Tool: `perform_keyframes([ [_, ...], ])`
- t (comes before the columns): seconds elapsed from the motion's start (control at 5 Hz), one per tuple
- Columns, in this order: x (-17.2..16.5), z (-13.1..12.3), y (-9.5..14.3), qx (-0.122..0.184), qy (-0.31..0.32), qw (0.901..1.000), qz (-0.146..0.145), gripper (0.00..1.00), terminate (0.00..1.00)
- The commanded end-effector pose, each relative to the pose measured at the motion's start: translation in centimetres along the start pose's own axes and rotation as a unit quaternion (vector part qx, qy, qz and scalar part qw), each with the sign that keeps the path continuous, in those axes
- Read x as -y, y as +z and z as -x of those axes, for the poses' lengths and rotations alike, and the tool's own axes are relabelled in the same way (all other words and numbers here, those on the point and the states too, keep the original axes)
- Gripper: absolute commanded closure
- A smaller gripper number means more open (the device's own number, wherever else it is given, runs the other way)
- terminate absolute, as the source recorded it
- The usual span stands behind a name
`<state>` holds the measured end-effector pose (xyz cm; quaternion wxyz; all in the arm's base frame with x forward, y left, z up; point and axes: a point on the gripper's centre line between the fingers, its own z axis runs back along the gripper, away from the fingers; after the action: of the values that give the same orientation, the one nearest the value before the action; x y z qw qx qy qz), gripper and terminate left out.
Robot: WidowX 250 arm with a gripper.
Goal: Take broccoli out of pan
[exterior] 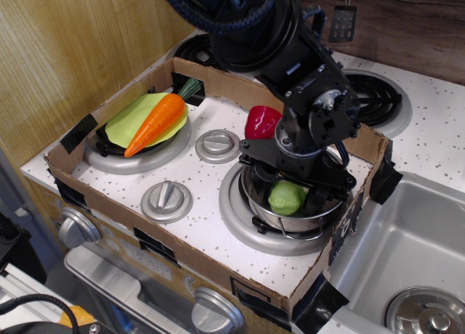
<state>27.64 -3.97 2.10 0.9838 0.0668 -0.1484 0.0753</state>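
Black robot gripper lowered into shiny round steel pan right of centre, fingers spread either side of pale-green lumpy broccoli, grip unclear, cardboard wall close on right

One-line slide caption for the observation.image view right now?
Gripper lowered into the pan, fingers either side of the broccoli.

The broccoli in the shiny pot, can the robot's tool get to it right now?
Probably yes. The tool is already down inside the pan, its fingers on either side of the broccoli. Nothing lies over the broccoli, and the red pepper sits outside the pan. Whether the fingers touch it yet is unclear.
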Motion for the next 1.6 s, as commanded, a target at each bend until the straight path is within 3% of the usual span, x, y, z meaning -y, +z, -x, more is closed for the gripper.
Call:
perform_keyframes([
  [0.0,0.1,-1.2,1.1,0.019,0.006,0.9996,-0.021,1.00,0.00],
  [0.2,-0.4,-1.9,2.4,0.012,0.017,0.9996,-0.020,1.00,0.00],
  [0.6,-2.3,-4.0,6.5,-0.037,0.112,0.9927,0.025,1.00,0.00],
  [0.8,-5.2,-4.1,6.7,-0.042,0.132,0.9903,0.014,1.00,0.00],
  [1.0,-9.2,-4.5,6.1,-0.082,0.123,0.9885,0.032,1.00,0.00],
  [1.2,-11.7,-3.6,5.7,-0.054,0.117,0.9916,-0.002,1.00,0.00],
  [1.4,-14.5,-2.4,5.2,-0.039,0.111,0.9930,-0.013,1.00,0.00],
])
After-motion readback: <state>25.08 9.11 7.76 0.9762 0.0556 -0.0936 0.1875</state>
